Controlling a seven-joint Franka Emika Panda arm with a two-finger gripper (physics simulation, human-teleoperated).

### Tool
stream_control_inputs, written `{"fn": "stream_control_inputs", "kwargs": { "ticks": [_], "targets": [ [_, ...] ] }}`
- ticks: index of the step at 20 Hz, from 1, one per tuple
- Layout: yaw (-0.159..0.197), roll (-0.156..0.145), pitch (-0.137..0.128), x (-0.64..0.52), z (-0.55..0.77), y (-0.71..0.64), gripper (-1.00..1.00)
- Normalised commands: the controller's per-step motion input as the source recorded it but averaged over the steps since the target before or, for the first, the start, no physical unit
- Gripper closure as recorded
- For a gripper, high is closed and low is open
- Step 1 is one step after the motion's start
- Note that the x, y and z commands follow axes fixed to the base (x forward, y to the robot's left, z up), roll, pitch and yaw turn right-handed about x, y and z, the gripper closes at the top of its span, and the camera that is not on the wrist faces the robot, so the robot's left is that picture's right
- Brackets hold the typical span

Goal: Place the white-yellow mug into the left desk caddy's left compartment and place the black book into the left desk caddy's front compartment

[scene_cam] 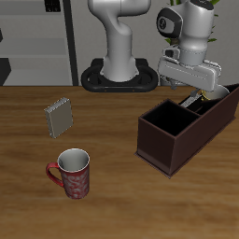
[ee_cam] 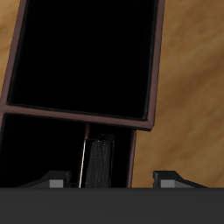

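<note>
Hanging upright over left desk caddy (scene_cam: 173,140), tool (ee_cam: 112,179) spread wide

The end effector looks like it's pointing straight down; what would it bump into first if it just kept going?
Probably the black book standing in a narrow section of the left desk caddy, directly under the end effector. Depth is hard to judge.

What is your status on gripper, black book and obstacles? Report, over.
Gripper open over the dark maroon box desk caddy. Small black hardcover book upright in a narrow compartment, not gripped. Cream-yellow mug not clearly seen. Red patterned mug stands well clear.
</note>
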Motion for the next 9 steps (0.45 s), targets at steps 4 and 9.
{"fn": "stream_control_inputs", "kwargs": {
  "ticks": [4, 9],
  "targets": [
    [0.007, 0.009, -0.022, -0.06, 0.12, -0.01, -1.00],
    [0.004, -0.006, -0.014, -0.03, 0.08, -0.08, -1.00]
  ]
}}
